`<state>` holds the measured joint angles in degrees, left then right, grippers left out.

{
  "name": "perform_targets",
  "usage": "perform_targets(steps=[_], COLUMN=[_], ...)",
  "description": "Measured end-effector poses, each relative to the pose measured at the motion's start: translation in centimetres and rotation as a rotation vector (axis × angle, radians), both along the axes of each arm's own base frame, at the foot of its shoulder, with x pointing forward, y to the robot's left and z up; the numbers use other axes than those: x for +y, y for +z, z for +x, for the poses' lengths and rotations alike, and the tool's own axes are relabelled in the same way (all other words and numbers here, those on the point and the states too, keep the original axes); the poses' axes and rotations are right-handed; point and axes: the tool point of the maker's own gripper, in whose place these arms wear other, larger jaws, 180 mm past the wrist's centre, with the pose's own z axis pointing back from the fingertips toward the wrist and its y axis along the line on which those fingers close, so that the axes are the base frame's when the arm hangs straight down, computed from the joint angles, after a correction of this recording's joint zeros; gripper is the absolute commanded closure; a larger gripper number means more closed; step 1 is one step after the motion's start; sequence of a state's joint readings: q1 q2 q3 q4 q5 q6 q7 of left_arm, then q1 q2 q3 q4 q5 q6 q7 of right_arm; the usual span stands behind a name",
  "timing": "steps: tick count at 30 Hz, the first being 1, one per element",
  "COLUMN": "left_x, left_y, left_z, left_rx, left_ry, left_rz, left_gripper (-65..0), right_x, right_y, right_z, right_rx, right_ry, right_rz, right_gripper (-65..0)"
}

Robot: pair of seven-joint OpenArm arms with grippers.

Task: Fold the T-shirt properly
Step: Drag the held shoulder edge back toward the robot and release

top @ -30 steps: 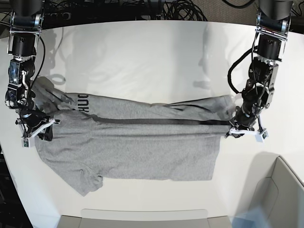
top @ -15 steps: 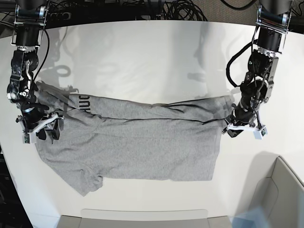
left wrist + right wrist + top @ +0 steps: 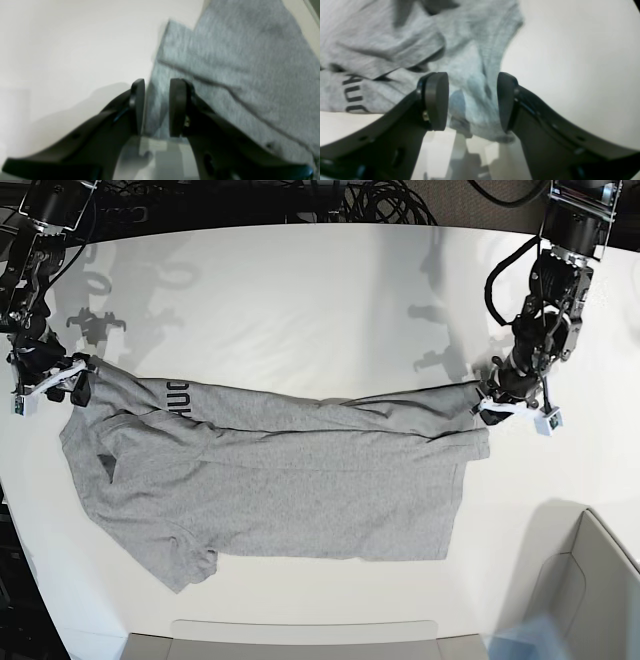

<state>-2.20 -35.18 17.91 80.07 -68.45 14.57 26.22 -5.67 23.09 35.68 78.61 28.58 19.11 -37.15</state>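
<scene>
The heather-grey cotton T-shirt (image 3: pixel 270 480) lies folded lengthwise across mid-frame. The left gripper (image 3: pixel 157 107) and the right gripper (image 3: pixel 473 100) both stand parted, gripping nothing, at its ends.

Both arms (image 3: pixel 548 300) are black, looped with black cables. Each gripper (image 3: pixel 472 100) has two curved black fingers (image 3: pixel 136 107) ending in flat oval pads, with white brackets behind the fingers.

One T-shirt (image 3: pixel 290 480); one table (image 3: pixel 300 310); two grippers: left gripper (image 3: pixel 515 412), right gripper (image 3: pixel 50 385)
</scene>
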Motion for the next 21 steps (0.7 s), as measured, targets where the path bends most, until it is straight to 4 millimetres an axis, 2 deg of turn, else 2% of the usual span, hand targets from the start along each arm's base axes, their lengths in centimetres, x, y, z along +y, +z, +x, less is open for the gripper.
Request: perform_targets(steps=[4, 11, 14, 17, 19, 21], left_x=[-1.2, -0.2, -0.4, -0.9, -1.6, -2.3], left_y=[-1.0, -1.9, -1.9, -1.8, -1.6, -1.5], left_z=[-1.3, -1.3, -1.4, -1.2, -1.0, -1.0], left_rx=[0.087, 0.111, 0.112, 0.120, 0.125, 0.119], left_ry=[-0.046, -0.037, -0.044, -0.076, -0.117, -0.152], left_rz=[-0.037, -0.038, -0.039, -0.048, -0.065, -0.080], left_gripper=[-18.3, -18.3, -18.3, -17.8, -14.6, -6.7], right_x=[-1.8, -1.8, -2.1, -1.4, -0.3, 0.6], right_y=[-0.5, -1.8, -2.9, -4.1, -5.0, -5.4], right_z=[-0.6, -1.1, -1.6, -1.7, -1.5, -1.2], right_rx=[0.010, 0.041, 0.069, 0.123, 0.161, 0.165], right_ry=[-0.048, -0.057, -0.069, -0.035, 0.011, 0.039], right_rz=[0.011, 0.034, 0.046, 0.008, -0.024, -0.046], right_gripper=[-30.9, -30.9, -30.9, -30.4, -28.4, -24.1])
